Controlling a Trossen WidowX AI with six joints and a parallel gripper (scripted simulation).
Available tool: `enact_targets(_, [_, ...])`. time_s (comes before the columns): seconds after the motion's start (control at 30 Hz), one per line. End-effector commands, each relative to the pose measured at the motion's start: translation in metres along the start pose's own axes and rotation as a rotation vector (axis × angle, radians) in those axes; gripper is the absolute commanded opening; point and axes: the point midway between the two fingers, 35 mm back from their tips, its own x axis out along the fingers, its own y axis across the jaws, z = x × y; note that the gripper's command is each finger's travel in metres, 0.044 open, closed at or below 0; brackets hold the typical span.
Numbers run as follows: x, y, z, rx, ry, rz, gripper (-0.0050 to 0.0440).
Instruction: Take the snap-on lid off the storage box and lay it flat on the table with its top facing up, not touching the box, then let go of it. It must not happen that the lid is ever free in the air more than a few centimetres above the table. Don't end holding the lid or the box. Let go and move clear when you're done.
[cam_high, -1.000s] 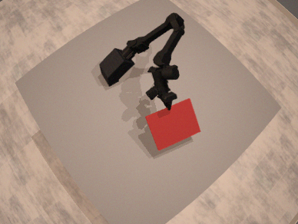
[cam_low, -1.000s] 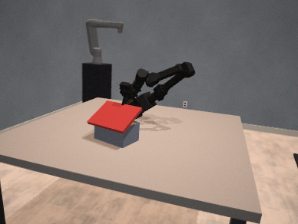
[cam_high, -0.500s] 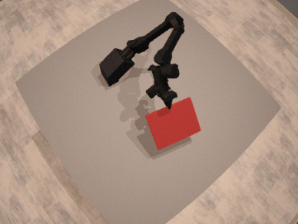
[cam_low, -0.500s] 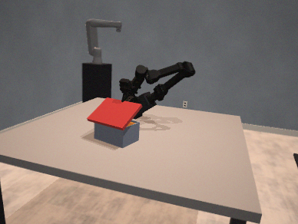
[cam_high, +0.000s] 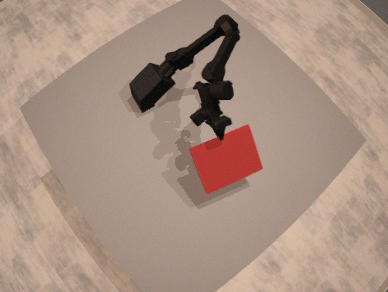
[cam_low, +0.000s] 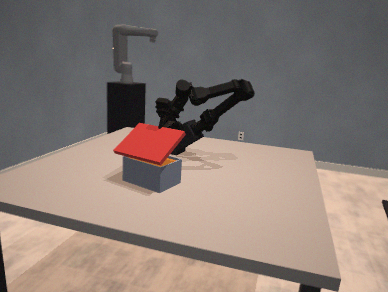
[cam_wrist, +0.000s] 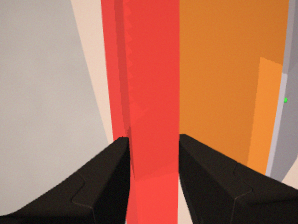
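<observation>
we see the gripper (cam_high: 220, 134) clamped nearly closed on the edge of the red lid (cam_low: 149, 142), its two dark fingers pressing either side of the rim. the lid sits tilted above the blue-grey storage box (cam_low: 151, 174), raised at the gripped side, the orange interior (cam_wrist: 220, 63) showing beneath. the box rests on the grey table (cam_low: 250, 200).
</observation>
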Motion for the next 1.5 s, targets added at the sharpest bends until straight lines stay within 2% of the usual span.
enact_targets(0.0, [-0.006, 0.011, -0.003, -0.014, 0.005, 0.015, -0.005])
enact_targets(0.6, [-0.016, 0.022, -0.002, -0.014, 0.005, 0.015, -0.005])
enact_targets(1.47, [-0.017, 0.015, 0.05, -0.014, 0.005, 0.015, -0.005])
